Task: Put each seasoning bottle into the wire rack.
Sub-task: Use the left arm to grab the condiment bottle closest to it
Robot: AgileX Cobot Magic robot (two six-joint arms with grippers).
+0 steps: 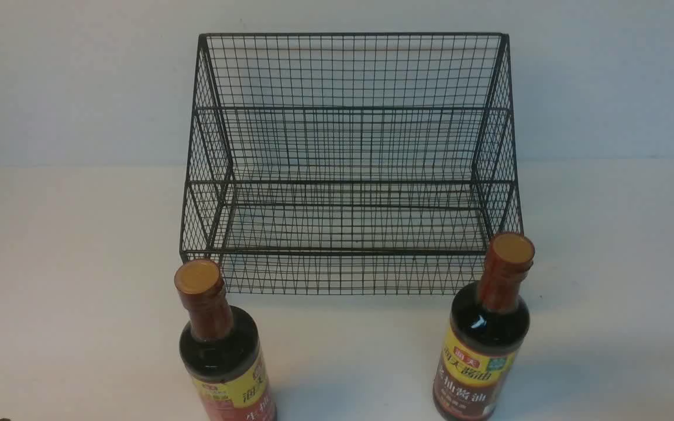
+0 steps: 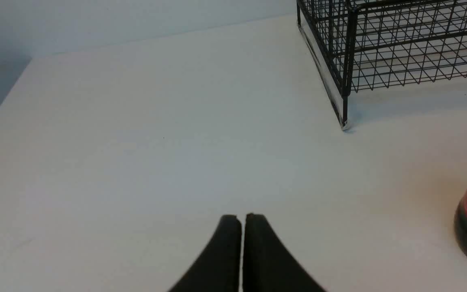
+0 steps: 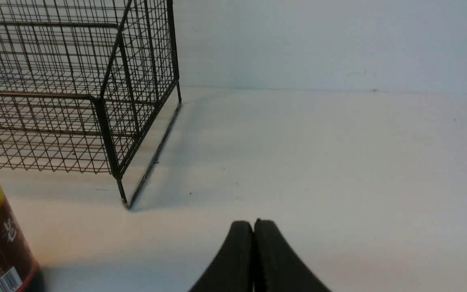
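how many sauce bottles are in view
2: the left bottle stands before the left front corner of the wire rack, the right bottle before its right front corner.

My front camera sits between the arms, raised, facing forward and tilted down at the bench. The wire rack fills mid-frame against the wall. The red-labelled bottle and brown-labelled bottle stand so near the lens that the lower edge crops them. The left wrist camera rides low over the bench, looking along the left end effector toward the rack's left front corner, with the red-labelled bottle clipped at the frame edge. The right wrist camera looks past the right end effector at the rack's right front corner, the brown-labelled bottle at its edge. Each wrist view shares one rack corner and one bottle with the front view.
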